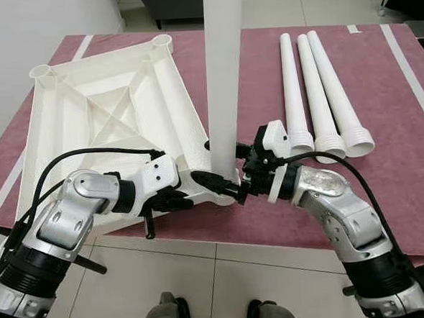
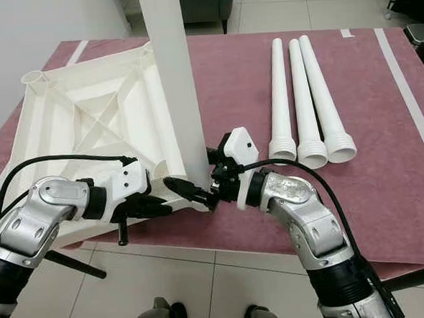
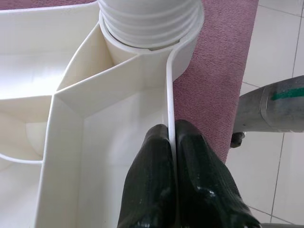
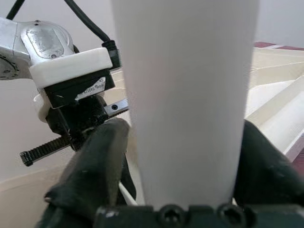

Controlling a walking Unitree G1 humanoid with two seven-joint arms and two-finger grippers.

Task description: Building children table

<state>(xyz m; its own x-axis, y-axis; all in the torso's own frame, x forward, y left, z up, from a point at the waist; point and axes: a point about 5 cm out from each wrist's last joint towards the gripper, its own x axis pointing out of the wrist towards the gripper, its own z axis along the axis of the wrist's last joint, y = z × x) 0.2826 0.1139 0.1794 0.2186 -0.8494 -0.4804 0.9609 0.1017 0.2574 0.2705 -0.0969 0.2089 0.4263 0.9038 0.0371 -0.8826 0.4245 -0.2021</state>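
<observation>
Table top: the white ribbed table top (image 1: pixel 116 114) lies upside down at the left of the frame on the maroon mat (image 1: pixel 387 191).
Standing leg: one white leg (image 1: pixel 224 79) is held upright in the near corner socket (image 3: pixel 183 52), centre of frame.
Left gripper: the left gripper (image 3: pixel 172 183) is pinched closed on the top's thin rim.
Right gripper: the right gripper (image 4: pixel 183 156) is clamped around the leg's base.
Spare legs: three legs (image 1: pixel 316 98) lie side by side, upper right.
Risk: cross-threading is likely if the leg is tilted; the rim could slip.
Room: pale tiled floor (image 1: pixel 205 282).
</observation>
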